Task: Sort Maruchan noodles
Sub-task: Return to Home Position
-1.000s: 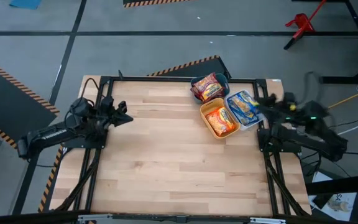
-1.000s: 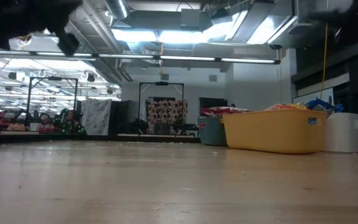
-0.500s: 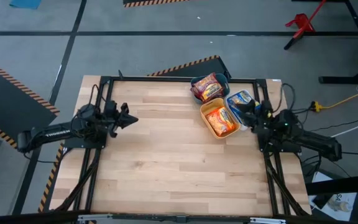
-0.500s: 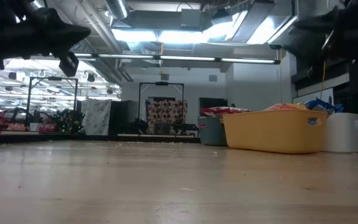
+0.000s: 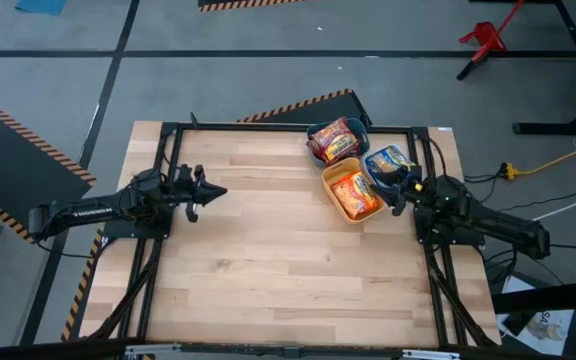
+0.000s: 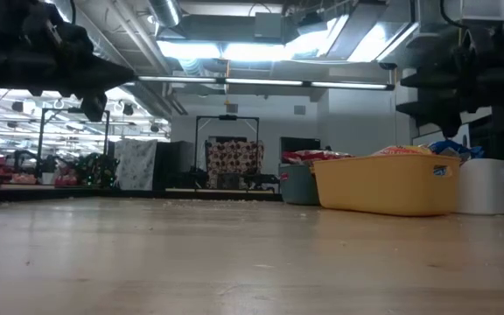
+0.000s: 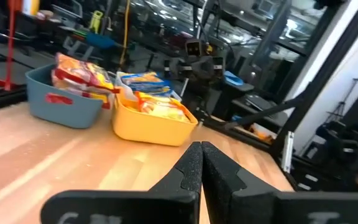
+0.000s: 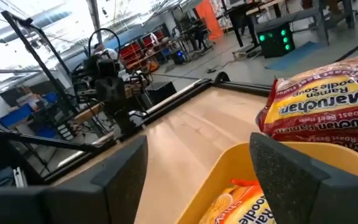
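Observation:
The Maruchan noodles lie sorted in three bins at the table's far right. Dark red packets (image 5: 335,139) fill the teal bin (image 5: 313,132), orange packets (image 5: 353,193) the yellow bin (image 5: 329,196), and blue-and-yellow packets (image 5: 388,163) the white bin (image 5: 409,196). My right gripper (image 5: 396,189) hangs open above the gap between the yellow and white bins, touching nothing. In its wrist view the yellow bin's rim (image 8: 241,155) and a dark red packet (image 8: 328,106) lie just ahead. My left gripper (image 5: 215,190) is shut (image 7: 201,165), held in the air over the table's left part.
Bare wooden tabletop (image 5: 268,250) stretches between the two arms and toward the near edge. The low view shows the yellow bin (image 6: 383,184), the white bin (image 6: 488,188) and the teal bin (image 6: 297,185) standing in a cluster at the right.
My right arm has come down and moved a little left toward the bins and now hangs beside the yellow and white ones. My left gripper has moved a little toward the table's middle. The packets and bins have stayed put.

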`<move>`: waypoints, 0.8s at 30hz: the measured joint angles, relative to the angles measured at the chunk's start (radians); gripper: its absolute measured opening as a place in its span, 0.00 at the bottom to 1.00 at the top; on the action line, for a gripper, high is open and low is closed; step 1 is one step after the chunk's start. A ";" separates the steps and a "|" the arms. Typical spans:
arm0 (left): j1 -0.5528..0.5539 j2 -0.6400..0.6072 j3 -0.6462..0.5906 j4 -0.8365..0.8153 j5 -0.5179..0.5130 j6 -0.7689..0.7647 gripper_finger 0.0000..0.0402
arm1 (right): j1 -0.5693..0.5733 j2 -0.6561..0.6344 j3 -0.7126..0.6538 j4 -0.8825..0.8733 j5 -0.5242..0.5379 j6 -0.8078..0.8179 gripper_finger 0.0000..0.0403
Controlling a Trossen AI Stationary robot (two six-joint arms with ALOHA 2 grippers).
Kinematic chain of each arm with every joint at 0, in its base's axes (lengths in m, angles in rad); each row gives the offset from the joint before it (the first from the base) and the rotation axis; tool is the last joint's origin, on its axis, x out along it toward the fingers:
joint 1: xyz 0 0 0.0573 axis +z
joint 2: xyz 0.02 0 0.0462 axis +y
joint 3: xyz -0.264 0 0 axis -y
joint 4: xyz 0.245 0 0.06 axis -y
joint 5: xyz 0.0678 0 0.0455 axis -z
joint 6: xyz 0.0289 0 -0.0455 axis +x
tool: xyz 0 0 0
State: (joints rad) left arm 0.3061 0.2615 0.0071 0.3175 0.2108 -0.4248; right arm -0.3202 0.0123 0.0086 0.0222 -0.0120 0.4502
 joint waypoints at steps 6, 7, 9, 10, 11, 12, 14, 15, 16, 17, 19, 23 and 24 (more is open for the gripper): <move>0.000 0.000 0.000 -0.056 -0.012 0.050 0.00 | 0.000 0.001 0.000 0.007 -0.058 0.071 0.67; 0.000 0.000 0.000 -0.065 -0.012 0.050 0.00 | 0.000 0.001 0.000 0.013 -0.090 0.074 0.67; 0.000 0.000 0.000 -0.080 -0.012 0.043 0.00 | 0.000 0.001 0.000 0.025 -0.155 0.064 0.67; 0.000 0.000 0.000 -0.081 -0.012 0.042 0.00 | 0.000 0.001 0.000 0.028 -0.173 0.061 0.67; 0.000 0.000 0.000 -0.081 -0.011 0.039 0.00 | 0.000 0.001 0.000 0.029 -0.187 0.061 0.67; 0.000 0.000 0.000 -0.081 -0.010 0.036 0.00 | 0.000 0.001 0.000 0.029 -0.196 0.062 0.67; 0.000 0.000 0.000 -0.081 -0.010 0.034 0.00 | 0.000 0.001 0.000 0.030 -0.202 0.062 0.67; 0.000 0.000 0.000 -0.081 -0.010 0.034 0.00 | 0.000 0.004 0.000 0.030 -0.202 0.061 0.67; 0.000 0.000 0.000 -0.081 -0.010 0.034 0.00 | 0.000 0.006 0.000 0.030 -0.202 0.061 0.67; 0.000 0.000 0.000 -0.081 -0.010 0.034 0.00 | 0.000 0.006 0.000 0.029 -0.199 0.060 0.67; 0.000 0.000 0.000 -0.081 -0.010 0.034 0.00 | 0.000 0.005 0.000 0.029 -0.191 0.062 0.67; 0.000 0.000 0.000 -0.081 -0.009 0.034 0.00 | 0.002 0.005 0.000 0.028 -0.191 0.076 0.67; 0.000 0.000 0.000 -0.081 -0.009 0.034 0.00 | 0.008 0.005 0.000 0.028 -0.190 0.080 0.67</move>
State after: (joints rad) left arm 0.3061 0.2615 0.0071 0.2367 0.2016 -0.3908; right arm -0.3119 0.0177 0.0086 0.0501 -0.2021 0.5299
